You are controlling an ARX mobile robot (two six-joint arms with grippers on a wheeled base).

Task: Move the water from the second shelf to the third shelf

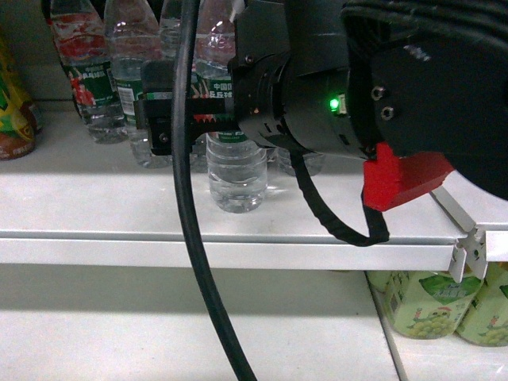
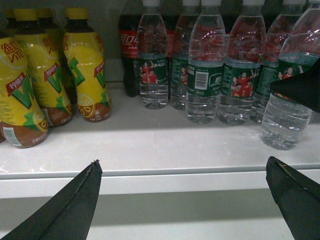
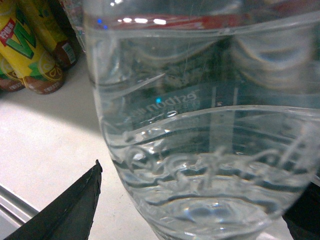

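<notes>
- The water [image 1: 236,176] stands upright on the white shelf [image 1: 103,202], close to the shelf's front edge and ahead of the row of like bottles behind it.
- The right tool [image 1: 163,111] reaches in from the right of the head view at label height; its dark fingers sit on either side of the bottle, and the bulky black wrist hides most of the bottle's upper half.
- In the right wrist view the bottle's clear ribbed lower body [image 3: 200,150] fills nearly the whole picture between the two dark fingers [image 3: 70,210], one low at the left, the other just showing at the right edge. The bottle lies between them, but whether the pads press on it I cannot tell.
- The left tool [image 2: 182,200] hangs in front of the shelf's front edge, below shelf level, its two fingers spread wide with nothing between them.
- From the left wrist view the same bottle [image 2: 287,107] stands nearest the front edge at the right, with a dark finger of the right tool across its label.
- Behind it a row of green-labelled water bottles [image 2: 205,75] lines the back of the shelf.
- Yellow drink bottles [image 2: 45,80] stand toward the shelf's left end, and a dark cola bottle [image 2: 129,50] stands at the back between them and the waters.
- Pale green drink bottles [image 1: 432,305] show on the shelf below, at the right.
</notes>
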